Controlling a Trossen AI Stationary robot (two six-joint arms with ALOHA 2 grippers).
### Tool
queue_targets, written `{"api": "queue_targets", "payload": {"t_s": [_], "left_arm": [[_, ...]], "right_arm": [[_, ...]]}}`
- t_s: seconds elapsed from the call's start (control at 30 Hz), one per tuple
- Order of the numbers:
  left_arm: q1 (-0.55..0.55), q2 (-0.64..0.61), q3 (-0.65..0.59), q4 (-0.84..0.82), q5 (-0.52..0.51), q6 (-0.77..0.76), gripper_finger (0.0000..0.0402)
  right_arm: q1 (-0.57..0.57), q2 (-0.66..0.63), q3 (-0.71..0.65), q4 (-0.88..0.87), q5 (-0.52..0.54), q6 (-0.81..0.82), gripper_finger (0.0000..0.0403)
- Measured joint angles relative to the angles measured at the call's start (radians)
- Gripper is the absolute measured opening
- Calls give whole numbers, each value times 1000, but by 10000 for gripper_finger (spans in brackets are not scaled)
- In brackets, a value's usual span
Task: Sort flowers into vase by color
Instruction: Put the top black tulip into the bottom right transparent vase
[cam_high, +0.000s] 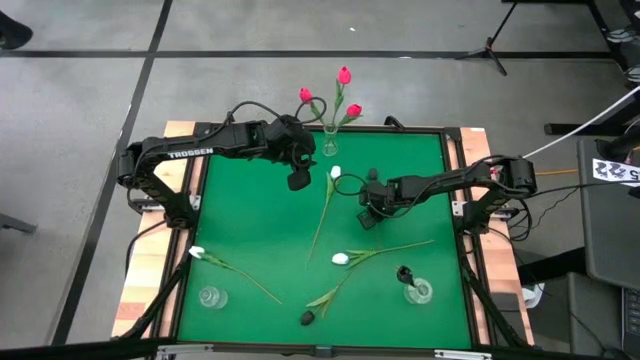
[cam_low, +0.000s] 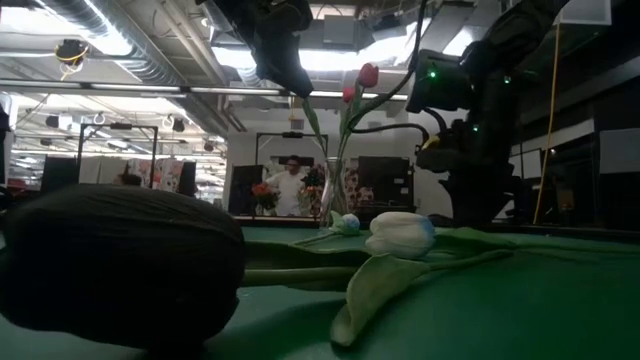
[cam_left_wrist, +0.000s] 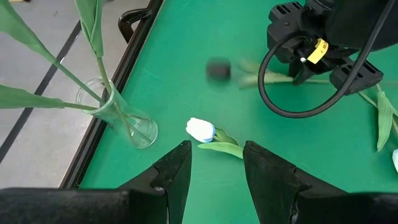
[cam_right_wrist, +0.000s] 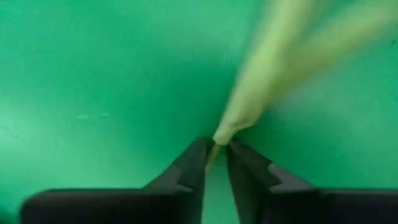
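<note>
A glass vase (cam_high: 330, 146) at the far edge holds three pink-red tulips (cam_high: 344, 75). My left gripper (cam_left_wrist: 214, 168) hangs open above the cloth beside it, over a white tulip (cam_left_wrist: 200, 129) that lies flat. My right gripper (cam_high: 368, 218) points down at mid-table, closing on the green stem of a black tulip whose bud (cam_left_wrist: 217, 68) is toward the far edge. Two more white tulips (cam_high: 340, 258) (cam_high: 197, 253) and a black one (cam_high: 307, 318) lie on the cloth. A near-right vase (cam_high: 418, 292) holds one black tulip (cam_high: 405, 272). My right gripper is closing on the black tulip's pale green stem or leaf (cam_right_wrist: 225, 132) with its two fingertips. The fingers come from above, pointing steeply down, across the stem (cam_left_wrist: 267, 76). Whether the tulip is lifted or still rests on the cloth cannot be told.
An empty glass vase (cam_high: 210, 297) stands at the near left corner. The green cloth (cam_high: 250, 220) has a raised dark frame around it. In the low view the near black bud (cam_low: 120, 260) fills the left foreground, and a person stands far off in the room.
</note>
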Motion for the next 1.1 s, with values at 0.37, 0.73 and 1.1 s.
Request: {"api": "queue_targets", "payload": {"t_s": [0.37,0.73,1.1], "left_arm": [[0,0,0,0,0,0,144],[0,0,0,-7,0,0,143],[0,0,0,-27,0,-2,143]], "right_arm": [[1,4,54,-67,-8,-48,5],[2,-83,85,-80,136,-34,2],[151,-412,43,-114,528,47,1]]}}
